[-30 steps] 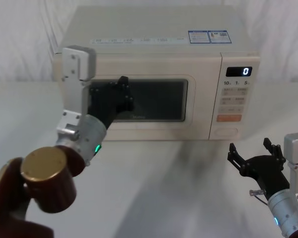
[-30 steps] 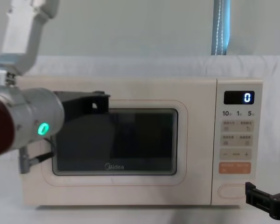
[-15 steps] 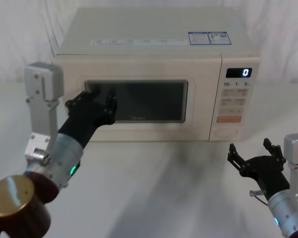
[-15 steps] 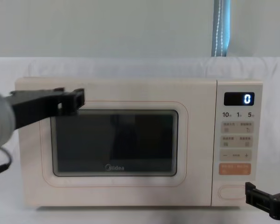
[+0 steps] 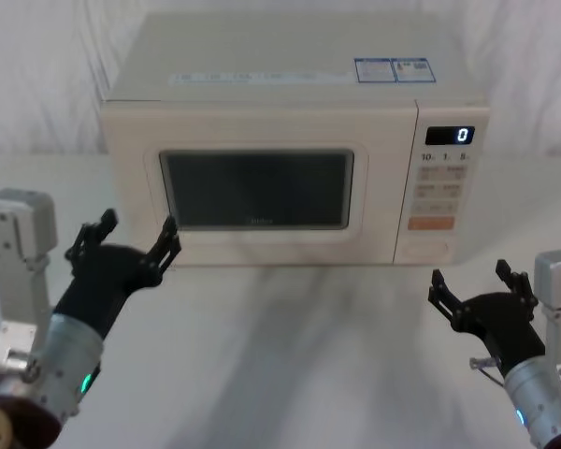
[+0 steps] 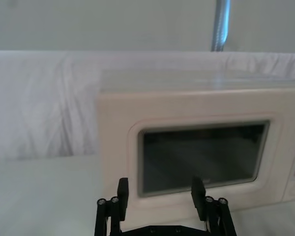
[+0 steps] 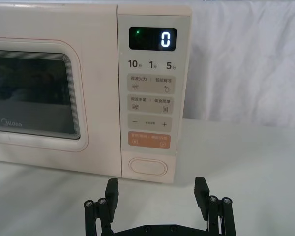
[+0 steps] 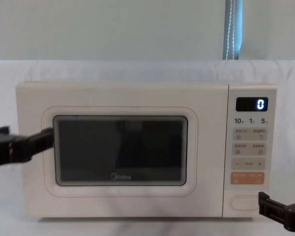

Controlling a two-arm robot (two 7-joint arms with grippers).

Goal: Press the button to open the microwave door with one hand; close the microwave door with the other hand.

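Showing door (image 5: 252, 192) shut, display at 0.
Both tools are held wide, left tool (image 5: 123, 248) off the door, right tool (image 5: 480, 292) short of the button (image 7: 148, 166); task judged finished.

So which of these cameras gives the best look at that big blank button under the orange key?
The right wrist view: the button sits close, head-on and unblocked. The chest view shows it smaller, beside the right hand. The head view shows it small, from above. The left wrist view leaves it indistinct at the edge.
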